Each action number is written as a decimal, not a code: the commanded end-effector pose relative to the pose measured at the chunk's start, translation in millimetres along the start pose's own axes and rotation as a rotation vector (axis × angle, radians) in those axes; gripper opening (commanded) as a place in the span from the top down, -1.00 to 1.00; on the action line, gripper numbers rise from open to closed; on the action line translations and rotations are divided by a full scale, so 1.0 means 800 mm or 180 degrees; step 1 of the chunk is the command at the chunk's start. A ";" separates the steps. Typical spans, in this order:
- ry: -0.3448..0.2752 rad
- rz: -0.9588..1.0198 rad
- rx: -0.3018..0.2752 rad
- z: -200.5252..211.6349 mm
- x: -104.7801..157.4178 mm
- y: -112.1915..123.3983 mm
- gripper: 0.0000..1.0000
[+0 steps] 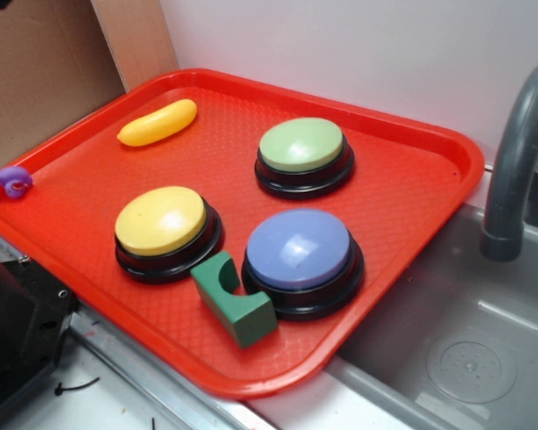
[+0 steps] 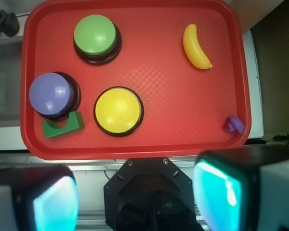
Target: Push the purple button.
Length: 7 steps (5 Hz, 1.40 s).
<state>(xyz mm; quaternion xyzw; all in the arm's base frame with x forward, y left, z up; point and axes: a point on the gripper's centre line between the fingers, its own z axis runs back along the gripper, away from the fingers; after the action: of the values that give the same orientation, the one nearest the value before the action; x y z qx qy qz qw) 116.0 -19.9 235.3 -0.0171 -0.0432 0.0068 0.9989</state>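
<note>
Sitting on the red tray (image 1: 412,193), the things run like this from left to right in the exterior view: a small purple curled toy (image 1: 13,181) on the tray's left rim, a yellow toy banana (image 1: 158,122) near the far edge, a yellow button (image 1: 161,222), a green arch block (image 1: 234,298), then the purple button (image 1: 298,251) and, behind it, the green button (image 1: 302,146). Each button is a round dome on a black base. The purple button lies toward the tray's near right side, and the arch block touches its base on the left. A grey sink (image 1: 457,349) with a grey faucet (image 1: 513,166) stands to the right of the tray.

From the wrist view, the purple button (image 2: 50,94) shows at the tray's left side, with the arch block (image 2: 62,126) just below it, the yellow button (image 2: 117,111) to its right and the green button (image 2: 95,35) above. The tool (image 2: 135,195) hangs well apart from the tray, over the tabletop edge at the bottom of the view. Its two fingers (image 2: 216,192) are spread wide, with nothing between them.
</note>
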 end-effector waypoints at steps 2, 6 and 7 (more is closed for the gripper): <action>0.0162 -0.0764 0.0257 -0.054 0.027 -0.061 -1.00; 0.0082 -0.1643 0.0215 -0.185 0.075 -0.145 -1.00; 0.0232 -0.1726 0.0109 -0.221 0.086 -0.152 -1.00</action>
<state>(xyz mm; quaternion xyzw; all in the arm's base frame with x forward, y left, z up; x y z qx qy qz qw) 200.0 -142.3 57.3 0.0190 0.0140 -0.2691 0.9628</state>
